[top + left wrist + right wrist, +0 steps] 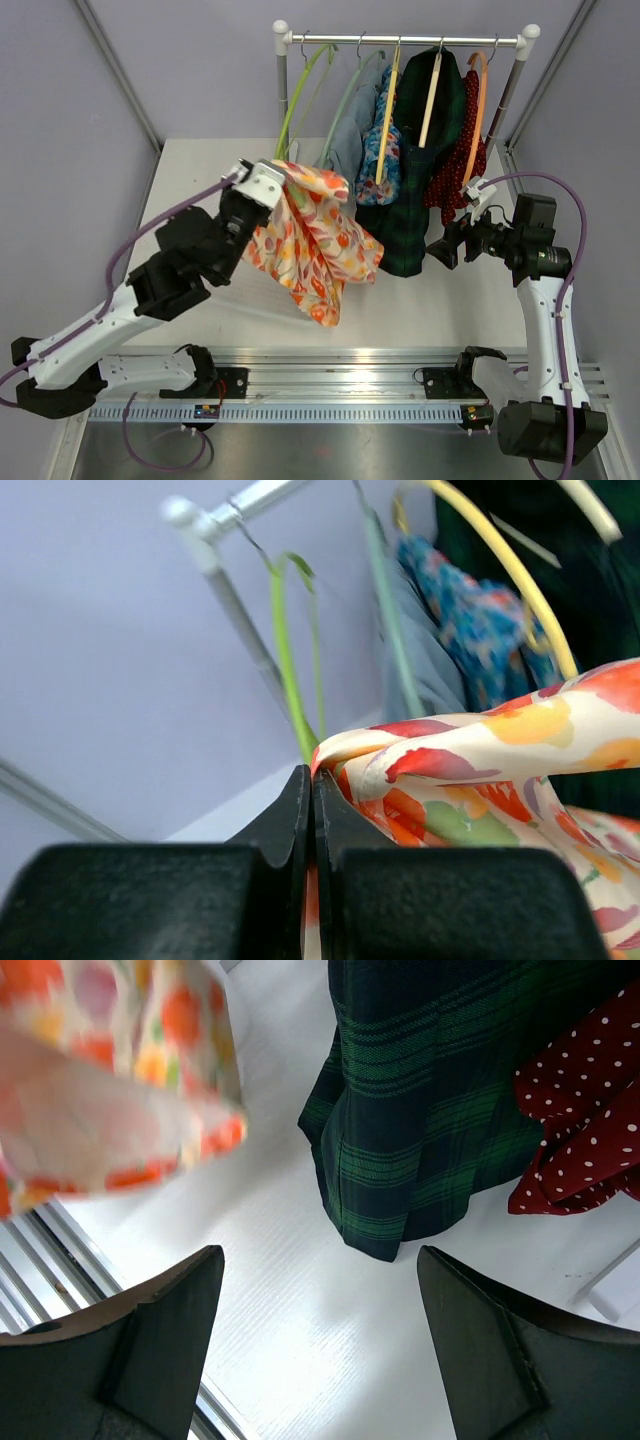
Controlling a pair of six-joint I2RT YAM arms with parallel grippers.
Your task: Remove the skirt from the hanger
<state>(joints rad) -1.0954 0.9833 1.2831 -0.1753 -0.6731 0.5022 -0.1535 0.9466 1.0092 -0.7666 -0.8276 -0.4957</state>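
The skirt (318, 238) is cream with orange, red and green floral print. My left gripper (262, 180) is shut on its top edge and holds it hanging above the table, in front of the rack's left part. In the left wrist view the fabric (480, 770) is pinched between the closed fingers (312, 810). A bare green hanger (300, 90) hangs at the rack's left end, also in the left wrist view (285, 650). My right gripper (440, 250) is open and empty, right of the plaid garment; its fingers (160, 1330) frame bare table, with the skirt (110, 1080) at upper left.
A clothes rack (405, 40) holds a grey-blue garment (350, 135), a blue floral one (385, 150), a dark green plaid one (420, 190) (420, 1110) and a red polka-dot one (460, 160) (580, 1120) on hangers. A metal rail (330, 385) runs along the table's near edge.
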